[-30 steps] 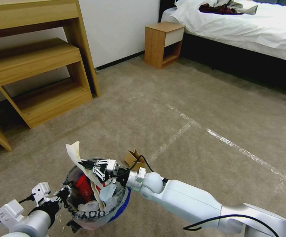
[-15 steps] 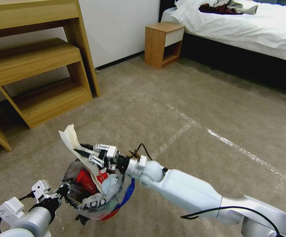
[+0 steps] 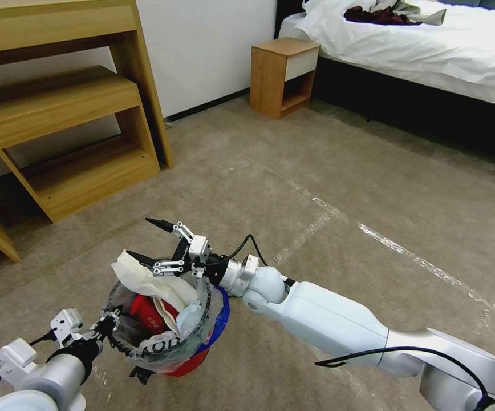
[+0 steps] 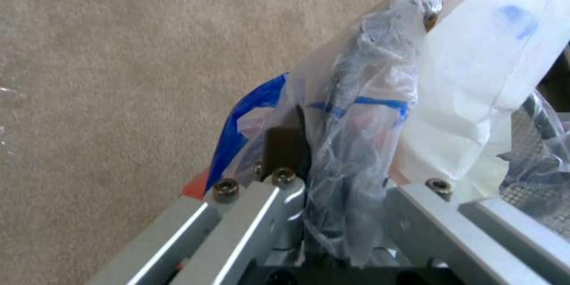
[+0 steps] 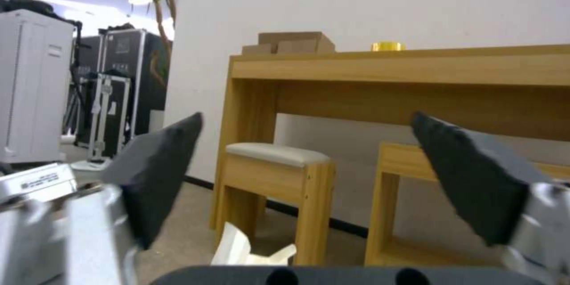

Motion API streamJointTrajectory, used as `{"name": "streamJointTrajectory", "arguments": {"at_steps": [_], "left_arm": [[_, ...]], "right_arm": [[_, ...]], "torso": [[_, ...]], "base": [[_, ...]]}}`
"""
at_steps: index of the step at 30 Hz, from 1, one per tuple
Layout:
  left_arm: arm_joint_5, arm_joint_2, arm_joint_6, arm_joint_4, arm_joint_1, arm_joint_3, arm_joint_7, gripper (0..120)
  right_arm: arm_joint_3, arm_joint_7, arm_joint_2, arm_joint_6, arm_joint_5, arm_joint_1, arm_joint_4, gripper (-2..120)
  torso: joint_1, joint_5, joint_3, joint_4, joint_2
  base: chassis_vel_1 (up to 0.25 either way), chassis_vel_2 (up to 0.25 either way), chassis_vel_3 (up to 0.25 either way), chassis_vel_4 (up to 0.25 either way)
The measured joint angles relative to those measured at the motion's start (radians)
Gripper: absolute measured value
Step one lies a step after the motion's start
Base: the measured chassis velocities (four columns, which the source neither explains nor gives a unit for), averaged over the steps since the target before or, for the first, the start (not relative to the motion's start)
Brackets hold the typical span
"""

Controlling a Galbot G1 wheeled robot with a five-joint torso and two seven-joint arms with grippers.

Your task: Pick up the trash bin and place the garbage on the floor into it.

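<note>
The trash bin (image 3: 193, 357), a dark mesh basket lined with a clear bag, hangs just above the floor (image 3: 344, 171) at the lower left. My left gripper (image 3: 108, 328) is shut on its near rim; in the left wrist view the left gripper (image 4: 338, 160) pinches the bag-wrapped rim (image 4: 356, 111). Garbage fills the bin: a crumpled white paper (image 3: 156, 282) (image 4: 493, 75) on top, a red wrapper (image 3: 147, 314) and pale-blue paper (image 3: 187, 317). My right gripper (image 3: 139, 238) hovers open just above the white paper, its black pads (image 5: 160, 164) wide apart and nothing between them.
A wooden desk with low shelves (image 3: 70, 114) stands at the left, with a padded stool (image 5: 276, 156) beside it. A nightstand (image 3: 284, 77) and a bed (image 3: 430, 51) are at the back right. Tape lines (image 3: 327, 214) cross the carpet ahead.
My right gripper rose, opened and let go of the white paper, which now rests on top of the bin. The bin, held by my left gripper, stayed nearly in place.
</note>
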Motion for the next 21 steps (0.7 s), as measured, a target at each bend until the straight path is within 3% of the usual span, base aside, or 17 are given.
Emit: {"name": "streamJointTrajectory", "arguments": {"at_steps": [4, 12, 21], "left_arm": [[-0.012, 0.001, 0.000, -0.006, 0.007, -0.012, -0.005, 0], [-0.014, -0.007, 0.001, -0.020, 0.021, -0.024, -0.007, 0], [-0.035, -0.010, 0.004, -0.047, 0.054, -0.059, -0.010, 0]], "right_arm": [[-0.005, 0.008, 0.000, -0.001, -0.001, 0.005, 0.005, 99], [0.003, 0.016, -0.002, -0.010, -0.001, 0.021, 0.022, 100], [0.178, 0.096, -0.050, -0.046, 0.032, 0.107, 0.101, 100]], "torso": [[0.000, 0.0000, 0.000, 0.0000, 0.000], [0.000, 0.0001, 0.000, 0.0000, 0.000], [0.000, 0.0000, 0.000, -0.0001, 0.000]], "base": [[0.000, 0.000, 0.000, 0.000], [0.000, 0.000, 0.000, 0.000], [0.000, 0.000, 0.000, 0.000]]}}
